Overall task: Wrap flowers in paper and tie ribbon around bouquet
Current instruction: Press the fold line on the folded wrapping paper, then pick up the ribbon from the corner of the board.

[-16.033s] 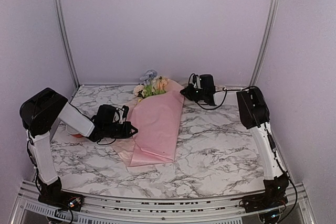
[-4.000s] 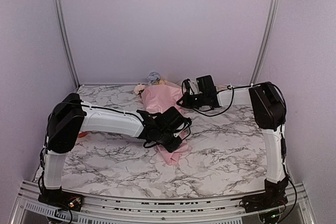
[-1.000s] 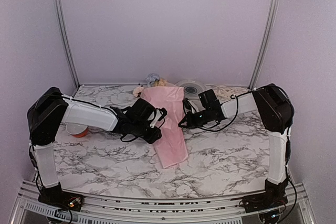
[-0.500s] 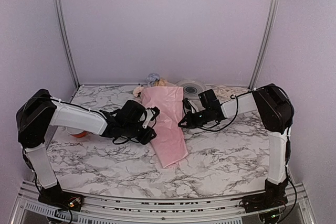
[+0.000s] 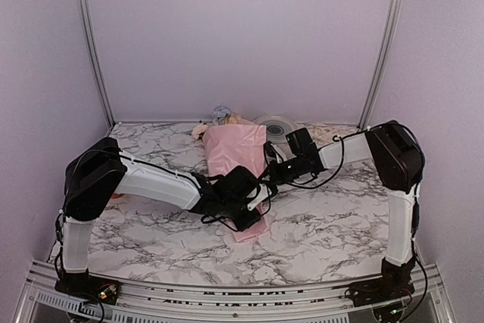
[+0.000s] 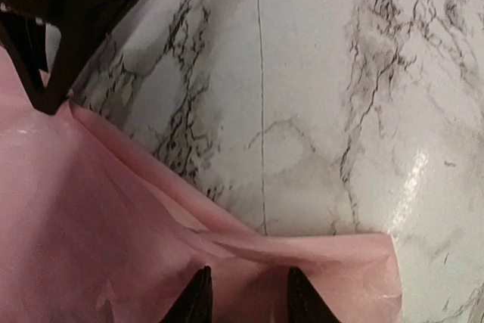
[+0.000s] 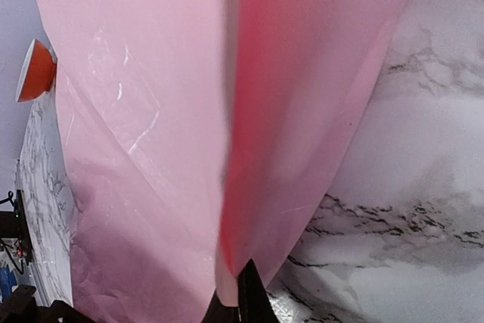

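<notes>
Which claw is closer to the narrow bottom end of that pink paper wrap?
Left. The left claw is right over the narrow end of the paper, fingertips apart. The right claw pinches the paper's right edge farther up, toward the flowers.
</notes>
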